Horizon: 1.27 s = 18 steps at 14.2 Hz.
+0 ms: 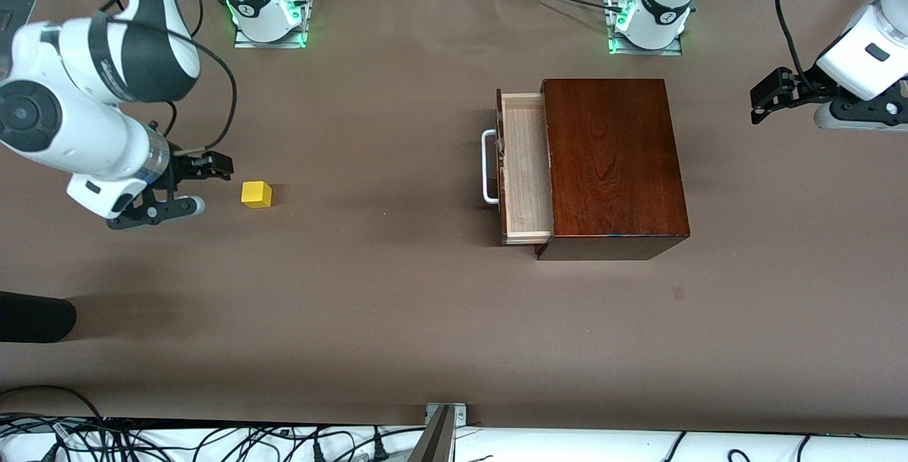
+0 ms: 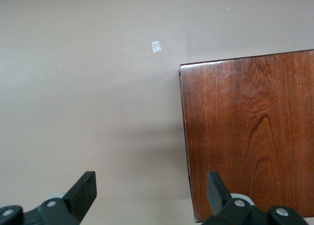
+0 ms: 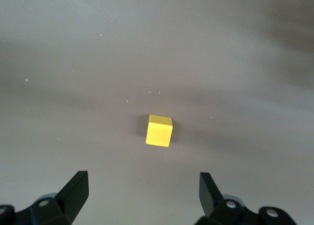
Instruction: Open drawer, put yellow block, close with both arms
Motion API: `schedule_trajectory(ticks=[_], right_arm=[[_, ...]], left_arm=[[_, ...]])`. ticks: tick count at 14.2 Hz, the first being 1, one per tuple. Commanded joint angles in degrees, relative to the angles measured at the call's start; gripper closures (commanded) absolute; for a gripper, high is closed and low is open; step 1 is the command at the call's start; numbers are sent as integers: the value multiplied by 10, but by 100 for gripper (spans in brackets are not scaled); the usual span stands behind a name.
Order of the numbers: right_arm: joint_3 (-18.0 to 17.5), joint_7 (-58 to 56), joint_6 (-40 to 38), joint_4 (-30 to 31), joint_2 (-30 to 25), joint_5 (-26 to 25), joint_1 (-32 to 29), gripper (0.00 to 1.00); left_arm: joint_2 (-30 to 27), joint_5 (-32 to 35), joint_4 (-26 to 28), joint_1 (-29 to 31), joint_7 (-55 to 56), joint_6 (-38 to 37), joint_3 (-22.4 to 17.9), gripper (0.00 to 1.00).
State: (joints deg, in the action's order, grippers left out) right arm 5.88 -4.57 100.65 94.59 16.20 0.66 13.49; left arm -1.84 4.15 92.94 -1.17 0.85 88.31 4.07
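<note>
Brown paper covers the table [image 1: 397, 306], and the dark mahogany box [image 1: 613, 164] sits on it toward the left arm's end. Its drawer [image 1: 526, 167] is pulled partway out toward the right arm's end, showing a bare pale-wood tray, with the white bar handle [image 1: 488, 167] on its front. The yellow block [image 1: 256, 194] lies on the paper well apart from the drawer, toward the right arm's end of the table. The right gripper [image 1: 202, 184] is held well above the table just short of the block, its 2 fingers [image 3: 73, 188] spread wide with nothing between them; in the right wrist view the block [image 3: 159, 130] sits ahead of the gap. The left gripper [image 1: 766, 103] is held up past the box at the left arm's end, fingers [image 2: 83, 190] also wide apart and holding nothing, with a corner of the box [image 2: 250, 136] in its wrist view.
</note>
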Motion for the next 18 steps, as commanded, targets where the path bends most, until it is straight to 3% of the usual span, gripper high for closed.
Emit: schedule_trajectory(ticks=[1, 11, 18], right_arm=[[-3, 1, 74, 77, -6, 24, -27, 0], [4, 6, 356, 311, -13, 71, -31, 0], [-2, 7, 420, 337, 24, 80, -31, 0]], left_arm=[[-4, -11, 6, -2, 5, 9, 0, 0], [-3, -11, 6, 1, 2, 5, 1, 0], [-3, -11, 6, 2, -1, 5, 0, 0]])
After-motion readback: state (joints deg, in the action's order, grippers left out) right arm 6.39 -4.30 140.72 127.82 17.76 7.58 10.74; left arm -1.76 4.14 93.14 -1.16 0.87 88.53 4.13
